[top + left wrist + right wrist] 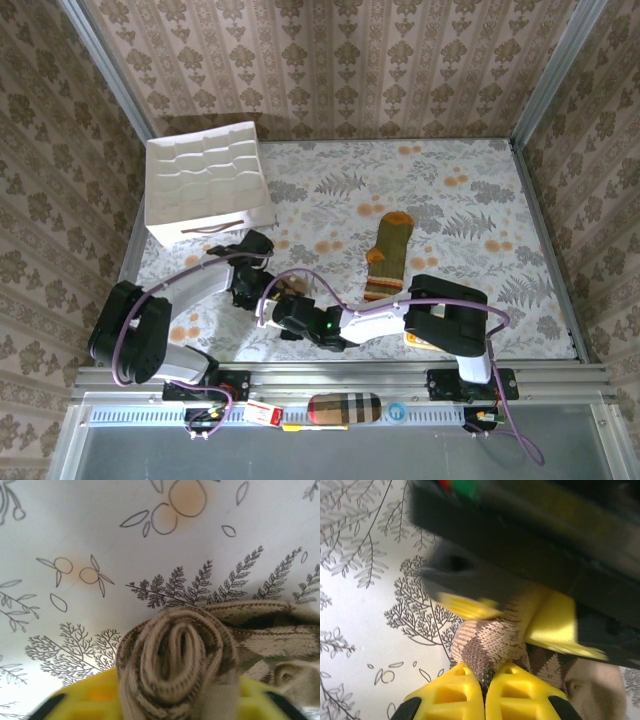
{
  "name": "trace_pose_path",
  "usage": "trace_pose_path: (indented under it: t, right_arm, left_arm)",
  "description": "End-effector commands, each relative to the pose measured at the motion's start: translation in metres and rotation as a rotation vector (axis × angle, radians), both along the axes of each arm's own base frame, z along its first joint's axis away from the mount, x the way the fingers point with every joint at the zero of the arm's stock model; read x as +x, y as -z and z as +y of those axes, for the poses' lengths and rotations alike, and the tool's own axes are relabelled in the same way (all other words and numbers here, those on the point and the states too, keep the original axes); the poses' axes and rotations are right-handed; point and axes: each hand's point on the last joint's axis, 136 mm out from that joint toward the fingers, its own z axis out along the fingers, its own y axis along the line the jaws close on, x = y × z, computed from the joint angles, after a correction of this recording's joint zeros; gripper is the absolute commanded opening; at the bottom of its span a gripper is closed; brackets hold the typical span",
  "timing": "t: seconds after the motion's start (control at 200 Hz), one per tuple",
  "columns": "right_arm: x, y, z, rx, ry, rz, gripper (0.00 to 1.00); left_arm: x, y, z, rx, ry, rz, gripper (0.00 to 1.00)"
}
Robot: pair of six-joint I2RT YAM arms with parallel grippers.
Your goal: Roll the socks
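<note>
Socks: two. One tan-and-brown argyle sock [175, 665], rolled, lies toward the near left corner of the table [480, 200]. One olive green sock [388, 255] with an orange toe lies flat near the middle.
Arms: two, the left arm [150, 330] and the right arm [445, 315], both at the near edge.
Grippers: two, the left gripper [172, 702] and the right gripper [484, 690], both at the argyle sock.
Boxes: one white box [205, 185], at the far left corner.
Cases: one plaid case [344, 408], on the rail [560, 385] in front of the near edge.
</note>
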Motion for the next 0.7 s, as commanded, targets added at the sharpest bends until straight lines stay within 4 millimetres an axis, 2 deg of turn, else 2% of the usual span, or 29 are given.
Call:
trace_pose_path:
  t: [0.0,0.08,0.185,0.355,0.64,0.695]
  right_arm:
    - [-0.004,0.039,-0.038,-0.052,0.088,0.184,0.00]
    - [-0.019,0.054,-0.047,-0.034,0.076,0.314,0.00]
    - [-0.029,0.068,-0.060,0.002,0.093,0.443,0.00]
    - [-0.032,0.075,-0.074,0.072,0.129,0.596,0.00]
    - [-0.021,0.080,-0.090,0.123,0.232,0.808,0.00]
    - [-0.020,0.081,-0.091,0.110,0.245,0.854,0.00]
  left_arm:
    - [-0.023,0.003,0.019,0.018,-0.023,0.067,0.51]
    - [-0.011,-0.009,0.018,-0.029,-0.043,0.005,0.68]
    - [0.007,-0.026,0.022,-0.059,-0.068,-0.070,0.78]
    - [0.020,-0.045,0.023,-0.086,-0.075,-0.169,0.79]
    - [0.018,-0.054,0.009,-0.150,-0.017,-0.274,0.69]
    - [0.013,-0.055,0.000,-0.157,0.019,-0.292,0.68]
